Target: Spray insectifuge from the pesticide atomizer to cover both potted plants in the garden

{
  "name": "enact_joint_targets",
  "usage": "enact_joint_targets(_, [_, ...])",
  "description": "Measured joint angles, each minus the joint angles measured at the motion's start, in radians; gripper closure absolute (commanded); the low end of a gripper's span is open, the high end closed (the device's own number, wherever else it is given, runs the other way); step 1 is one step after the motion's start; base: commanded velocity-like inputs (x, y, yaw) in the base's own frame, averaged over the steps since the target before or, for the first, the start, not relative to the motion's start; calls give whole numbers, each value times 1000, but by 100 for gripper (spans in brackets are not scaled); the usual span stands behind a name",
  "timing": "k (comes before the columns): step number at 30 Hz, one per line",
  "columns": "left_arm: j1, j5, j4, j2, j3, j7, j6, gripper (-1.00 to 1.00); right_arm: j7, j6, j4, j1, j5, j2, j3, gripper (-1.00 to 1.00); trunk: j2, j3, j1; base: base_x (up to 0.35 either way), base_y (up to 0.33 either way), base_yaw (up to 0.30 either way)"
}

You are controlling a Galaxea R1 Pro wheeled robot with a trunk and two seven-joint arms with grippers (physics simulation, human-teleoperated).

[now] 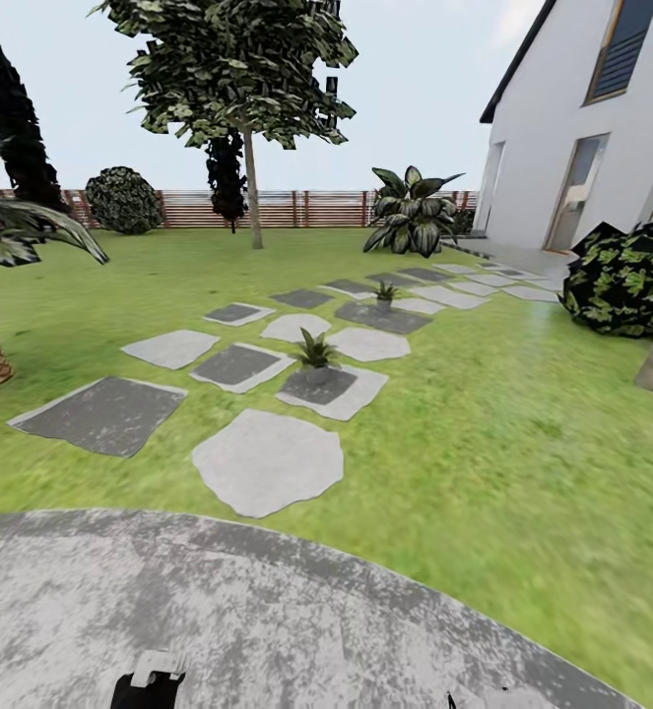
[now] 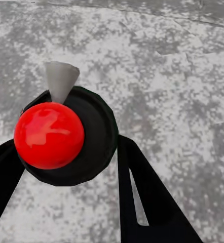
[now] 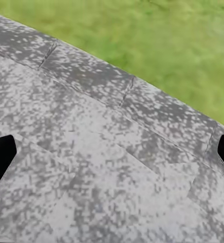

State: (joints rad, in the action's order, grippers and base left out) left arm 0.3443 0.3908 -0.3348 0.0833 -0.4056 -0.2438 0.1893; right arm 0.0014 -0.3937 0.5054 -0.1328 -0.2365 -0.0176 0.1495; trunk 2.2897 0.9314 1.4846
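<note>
Pesticide atomizer [image 2: 66, 136] is sitting between the two dark fingers [image 2: 147, 202] of the left gripper [image 2: 66, 167], seen in the left wrist view. Jaws are pinching it: one finger is touching the body on each side, spread only as far as the bottle's width.

Looks: round dark, near-black body, a glossy red dome on the end facing the camera, and a pale grey-white cone nozzle [image 2: 60, 78] sticking out beyond the dome.

Pointing: the nozzle cone is projecting away from the finger bases, past the fingertips, over the speckled grey paved patio [image 2: 173, 76]. Long axis is hard to judge, since the bottle is being viewed nearly end-on; it seems to be running roughly toward the camera.

In the head view, the whitish nozzle head and dark body of the atomizer [image 1: 151, 679] are showing at the lower edge, over the round patio [image 1: 267, 611].

Right gripper [image 3: 112, 152]: two dark fingertips [image 3: 0, 157] are sitting at opposite edges of the right wrist view, spread wide, nothing between them, with patio paving and a strip of lawn [image 3: 157, 45] beyond.

Farther out, well ahead of both grippers: the nearer potted plant [image 1: 315, 352] is standing on a stepping stone [image 1: 332, 390]; the second potted plant [image 1: 385, 292] is standing farther along the stone path. Behind them are a tree [image 1: 237, 69], a slatted wooden fence [image 1: 296, 209] and a white house [image 1: 582, 118].
</note>
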Motion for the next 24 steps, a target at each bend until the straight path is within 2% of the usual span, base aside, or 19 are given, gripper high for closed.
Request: enact_joint_targets(24, [0,0,0,0,0,0,0,100,0,0,0,0,-2,0,0,-100,0,0,0,336,0,0])
